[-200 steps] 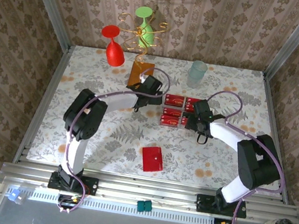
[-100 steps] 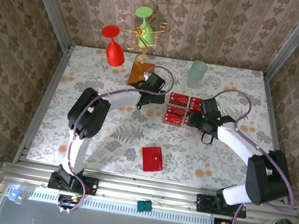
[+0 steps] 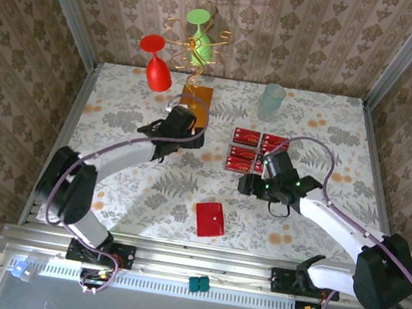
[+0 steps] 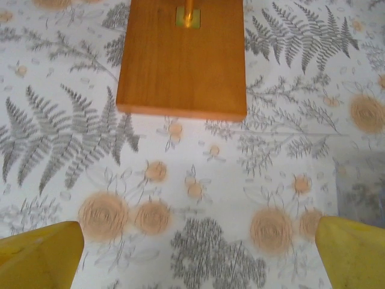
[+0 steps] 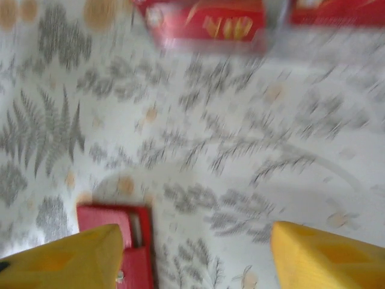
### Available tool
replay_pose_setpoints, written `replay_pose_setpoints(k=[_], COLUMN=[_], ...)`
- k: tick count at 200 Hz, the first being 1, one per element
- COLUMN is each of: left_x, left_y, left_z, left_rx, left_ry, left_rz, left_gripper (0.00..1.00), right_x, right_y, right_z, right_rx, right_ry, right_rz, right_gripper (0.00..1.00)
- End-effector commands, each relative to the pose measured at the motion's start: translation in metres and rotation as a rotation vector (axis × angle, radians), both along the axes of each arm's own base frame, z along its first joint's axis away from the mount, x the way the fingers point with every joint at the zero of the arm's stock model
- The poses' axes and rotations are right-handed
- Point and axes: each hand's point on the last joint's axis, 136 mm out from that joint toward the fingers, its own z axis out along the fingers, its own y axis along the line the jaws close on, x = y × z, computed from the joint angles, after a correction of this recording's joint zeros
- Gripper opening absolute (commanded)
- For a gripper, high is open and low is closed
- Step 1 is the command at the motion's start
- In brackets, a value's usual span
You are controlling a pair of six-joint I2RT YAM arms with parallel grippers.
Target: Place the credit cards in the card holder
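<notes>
Both grippers empty above the floral table (image 3: 119, 109).
Left gripper (image 4: 198, 256) jaws wide, wooden block (image 4: 180, 57) ahead of them. Right gripper (image 5: 192, 256) jaws apart, holding nothing: card holder (image 5: 141, 259) on the table below, blurred credit cards (image 5: 204, 24) far ahead.

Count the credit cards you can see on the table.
6 credit cards: three on the left, three on the right. The right arm partly hides those on the right.
</notes>
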Motion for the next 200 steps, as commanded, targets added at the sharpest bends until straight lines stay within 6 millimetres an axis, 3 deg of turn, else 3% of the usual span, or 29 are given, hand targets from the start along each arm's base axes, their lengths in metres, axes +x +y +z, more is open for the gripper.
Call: replay_pose_setpoints(k=[1,35,84,134,200], left_x=[-0.027,-0.055,-0.066,-0.066,-0.068], left_y=[0.005,0.009,0.005,0.002,0.003], left_z=[-0.004,-0.013,-0.02,-0.024,-0.026], left_rx=[-0.061,-0.105,-0.091,-0.065,-0.046], left_ry=[0.031,0.043,0.052,0.056,0.052], left_rz=[0.005,0.012,0.007,-0.006,-0.009], left_gripper=[1.0,1.0,1.0,1.0,1.0], right_x=[-0.03,-0.059,-0.086,-0.097,-0.102], right_y=[0.025,0.038,0.05,0.066,0.072], right_z=[-0.003,-0.018,-0.039,-0.052,-0.063], right_rx=[0.158,0.176,0.177,0.183,0.154], right_ry=[0.095,0.173,0.239,0.266,0.291], right_rz=[0.044,0.076,0.087,0.096,0.1], right_gripper=[0.56,0.47,0.46,0.46,0.47])
